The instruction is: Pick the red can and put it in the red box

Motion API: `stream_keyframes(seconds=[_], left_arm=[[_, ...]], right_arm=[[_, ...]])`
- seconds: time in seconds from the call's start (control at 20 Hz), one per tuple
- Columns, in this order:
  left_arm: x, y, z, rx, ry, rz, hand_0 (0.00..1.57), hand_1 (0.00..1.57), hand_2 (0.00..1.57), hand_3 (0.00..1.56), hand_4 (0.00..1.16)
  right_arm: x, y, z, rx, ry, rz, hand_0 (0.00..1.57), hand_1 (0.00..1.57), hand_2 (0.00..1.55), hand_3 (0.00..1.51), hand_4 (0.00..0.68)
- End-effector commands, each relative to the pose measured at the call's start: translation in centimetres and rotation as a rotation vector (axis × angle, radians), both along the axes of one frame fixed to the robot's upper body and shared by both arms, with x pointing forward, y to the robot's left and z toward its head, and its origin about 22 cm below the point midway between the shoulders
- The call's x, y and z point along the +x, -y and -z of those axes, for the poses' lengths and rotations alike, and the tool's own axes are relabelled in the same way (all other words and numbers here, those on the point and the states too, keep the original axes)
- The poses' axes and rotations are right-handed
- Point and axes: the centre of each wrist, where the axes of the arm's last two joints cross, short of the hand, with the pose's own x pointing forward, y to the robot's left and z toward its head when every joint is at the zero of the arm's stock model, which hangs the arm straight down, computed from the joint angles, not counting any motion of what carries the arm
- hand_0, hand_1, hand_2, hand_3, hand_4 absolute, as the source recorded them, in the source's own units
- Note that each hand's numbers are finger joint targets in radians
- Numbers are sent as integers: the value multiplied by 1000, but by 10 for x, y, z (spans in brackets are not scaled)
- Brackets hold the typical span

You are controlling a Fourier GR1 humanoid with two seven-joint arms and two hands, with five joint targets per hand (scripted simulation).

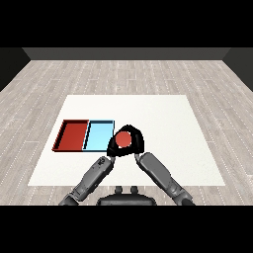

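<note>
The red can [123, 140] shows as a red round top, just right of the light blue tray's near right corner. My right hand [138, 142] is curled round it, wrapping its far and right sides. My left hand [112, 147] sits close against the can's left side, overlapping the blue tray's corner. The red tray [74, 135] lies at the left, with nothing in it. I cannot tell whether the can stands on the table or is lifted.
The light blue tray [98, 136] lies directly right of the red tray, between it and the can, and holds nothing. Both trays sit on the white table [168, 123], whose bare top stretches to the right and far side.
</note>
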Motion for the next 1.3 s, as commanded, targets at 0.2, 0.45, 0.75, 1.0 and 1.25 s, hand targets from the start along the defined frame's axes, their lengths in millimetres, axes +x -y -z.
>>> stream_keyframes(seconds=[0.2, 0.45, 0.75, 1.0, 1.25], left_arm=[[25, -11, -15, 14, -30, -33, 1571, 1571, 1561, 1480, 1122], [5, 14, -19, 9, 43, -89, 1571, 1571, 1558, 1479, 1138], [5, 4, -9, -41, 132, -104, 1571, 1571, 1571, 1513, 1147], [-8, 6, 6, -51, 115, -104, 1571, 1571, 1571, 1513, 1147], [1, 1, 4, -1, 126, -154, 1571, 1571, 1571, 1501, 1138]], right_arm=[[2, 4, 6, 20, 4, -6, 1488, 1488, 1443, 1389, 649], [3, 1, -20, 0, 9, 16, 1490, 1490, 1440, 1392, 642], [7, -2, -1, -24, -53, 20, 923, 923, 935, 532, 0], [-2, 2, -2, -87, -78, 8, 0, 0, 0, 0, 0], [-7, 8, 12, -57, -106, -7, 0, 0, 0, 0, 0]])
